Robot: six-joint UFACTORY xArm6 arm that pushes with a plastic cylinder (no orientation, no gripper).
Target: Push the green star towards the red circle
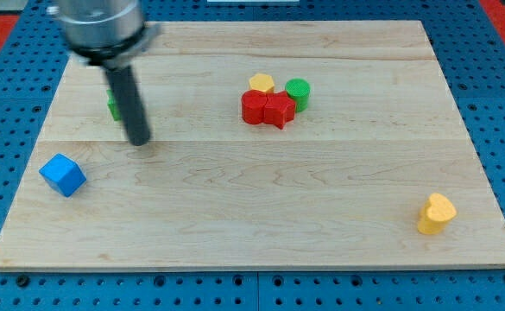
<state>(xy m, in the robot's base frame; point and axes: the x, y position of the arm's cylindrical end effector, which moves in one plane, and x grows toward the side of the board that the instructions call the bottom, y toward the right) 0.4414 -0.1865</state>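
The green star point(113, 105) lies at the view's left, mostly hidden behind my dark rod; only a green sliver shows. My tip point(138, 141) is moving low over the board just right of and below that star, touching or nearly touching it. The red circle point(253, 107) sits near the view's top centre, packed in a cluster with a red star point(278, 110), a yellow block point(261, 84) and a green circle point(297, 92). The red circle is well to the right of the green star.
A blue cube point(62, 174) lies at the view's left, below my tip. A yellow block point(436, 213) sits at the lower right. The wooden board point(252, 216) ends at a blue pegboard surround.
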